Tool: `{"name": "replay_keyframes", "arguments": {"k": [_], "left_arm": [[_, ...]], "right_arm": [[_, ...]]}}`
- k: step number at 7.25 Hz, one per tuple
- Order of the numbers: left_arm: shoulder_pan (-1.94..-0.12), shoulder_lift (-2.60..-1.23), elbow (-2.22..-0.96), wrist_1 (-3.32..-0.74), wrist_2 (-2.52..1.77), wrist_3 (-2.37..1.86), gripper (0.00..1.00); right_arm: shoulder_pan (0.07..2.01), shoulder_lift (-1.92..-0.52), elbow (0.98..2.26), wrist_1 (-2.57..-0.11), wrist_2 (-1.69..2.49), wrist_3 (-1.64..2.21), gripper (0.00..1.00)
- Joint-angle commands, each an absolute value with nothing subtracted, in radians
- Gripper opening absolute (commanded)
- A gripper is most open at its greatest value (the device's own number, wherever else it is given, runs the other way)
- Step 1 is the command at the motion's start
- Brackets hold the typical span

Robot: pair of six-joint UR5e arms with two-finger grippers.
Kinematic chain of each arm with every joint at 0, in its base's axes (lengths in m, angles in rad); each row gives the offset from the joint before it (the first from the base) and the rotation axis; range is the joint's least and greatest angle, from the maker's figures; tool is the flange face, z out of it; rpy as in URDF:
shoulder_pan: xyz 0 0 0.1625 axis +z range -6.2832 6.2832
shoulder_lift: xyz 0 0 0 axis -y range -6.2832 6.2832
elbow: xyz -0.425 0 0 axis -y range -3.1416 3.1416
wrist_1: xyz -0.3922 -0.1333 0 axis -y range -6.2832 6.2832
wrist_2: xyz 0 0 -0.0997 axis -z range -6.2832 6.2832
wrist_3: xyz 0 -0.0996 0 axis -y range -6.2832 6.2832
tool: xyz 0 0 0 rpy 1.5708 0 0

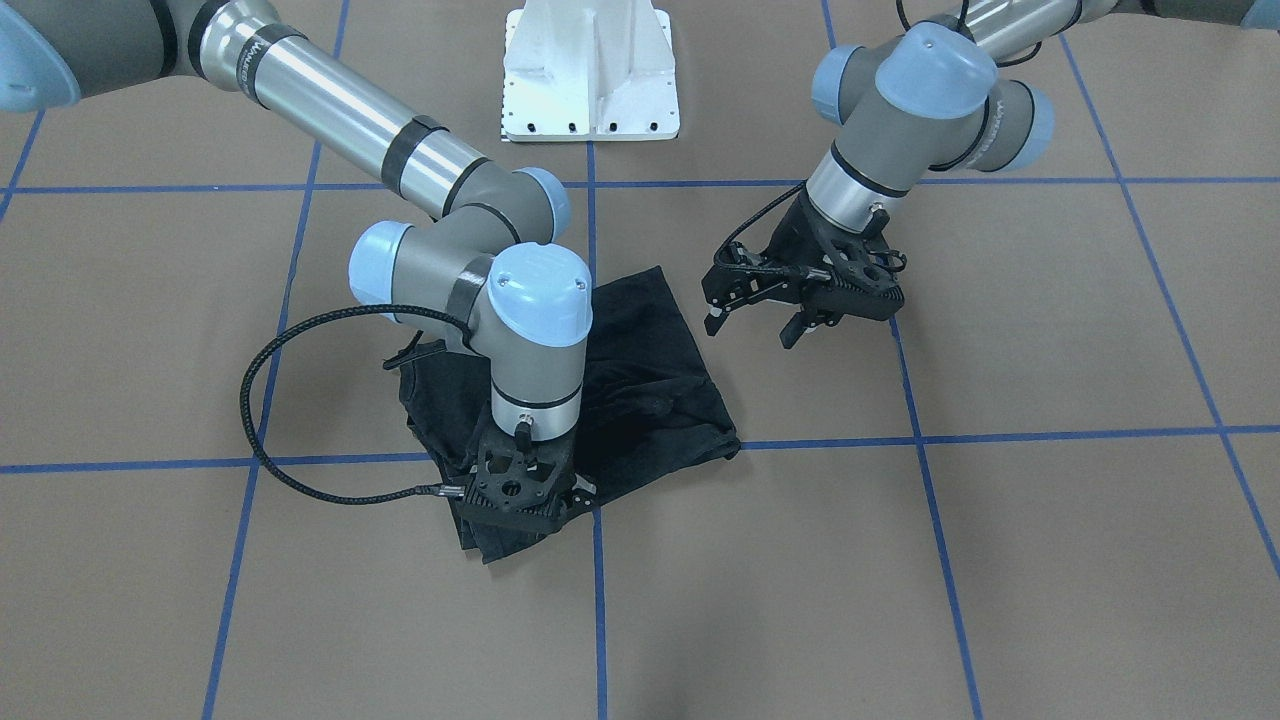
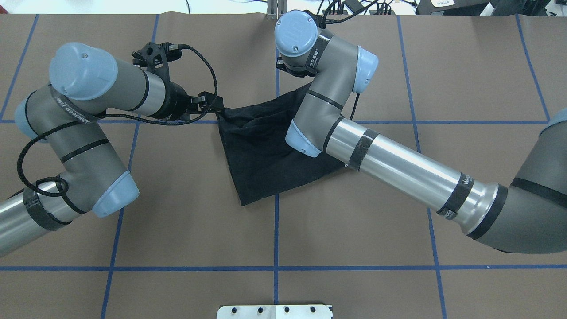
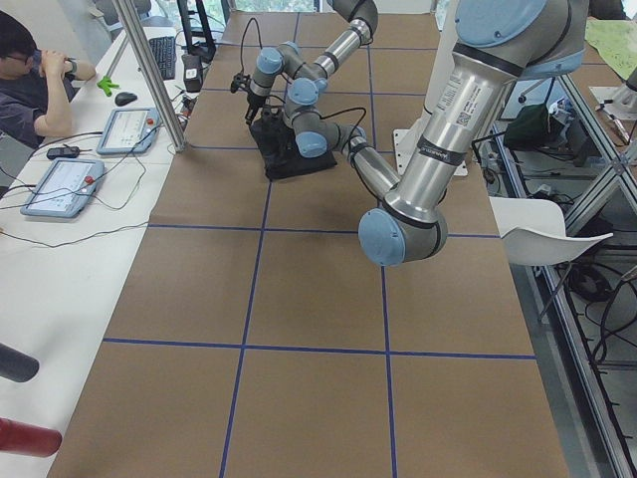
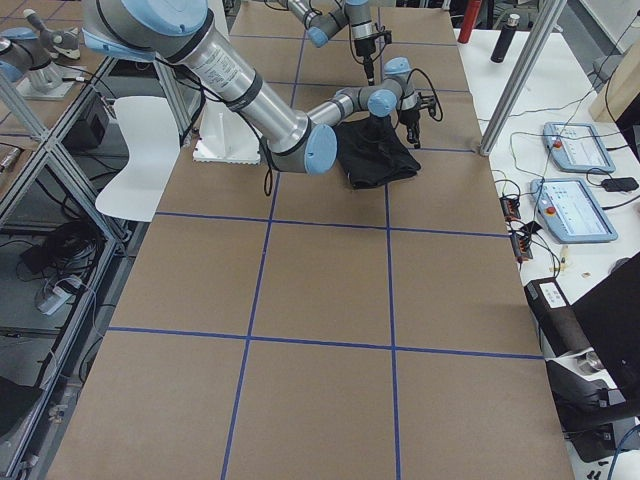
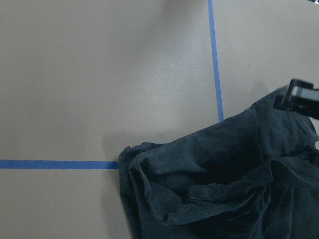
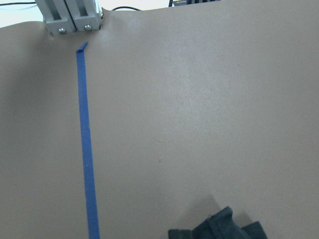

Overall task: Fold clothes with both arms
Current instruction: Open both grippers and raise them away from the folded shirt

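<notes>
T-shirt (image 1: 650,360) lying bunched; R gripper (image 1: 525,510) moving above its far edge, grip unclear; L gripper (image 1: 750,332) hovering open beside its left corner.

Bright, even o/h light, soft shadows. Mild glare on right arm's silver metal tube (image 1: 330,110). My wrist cams sl. soft; crumpled black T-shirt (image 2: 261,155) folds murky.

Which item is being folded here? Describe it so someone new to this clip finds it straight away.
Start at the brown table with its blue tape grid; near the middle, just out from the white pedestal base, lies the T-shirt. It is rumpled black cloth under the right gripper, the only cloth on the table.
</notes>
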State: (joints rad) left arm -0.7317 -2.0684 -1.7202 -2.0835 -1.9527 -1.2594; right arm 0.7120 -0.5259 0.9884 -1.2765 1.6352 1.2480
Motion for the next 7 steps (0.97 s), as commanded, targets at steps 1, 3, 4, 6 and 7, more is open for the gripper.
{"name": "replay_keyframes", "arguments": {"k": [1, 3, 4, 6, 7], "left_arm": [[-0.732, -2.068, -1.721, -2.080, -1.953, -1.256, 1.00], [-0.733, -2.053, -1.723, -2.044, -1.953, -1.186, 1.00], [-0.755, -2.045, -1.732, -1.976, -1.951, -1.055, 0.99], [-0.840, -2.002, -1.779, -1.832, -1.951, -0.782, 0.99], [-0.903, -1.970, -1.785, -1.791, -1.953, -0.615, 0.99]], "right_arm": [[0.744, -0.518, 0.997, -1.273, 1.721, 1.224, 0.46], [0.787, -0.549, 1.046, -1.328, 1.861, 1.191, 0.99], [0.814, -0.613, 1.168, -1.439, 1.909, 1.096, 0.99], [0.885, -0.821, 1.473, -1.644, 1.989, 0.888, 0.99], [0.931, -0.950, 1.599, -1.672, 2.034, 0.785, 0.99]]}}
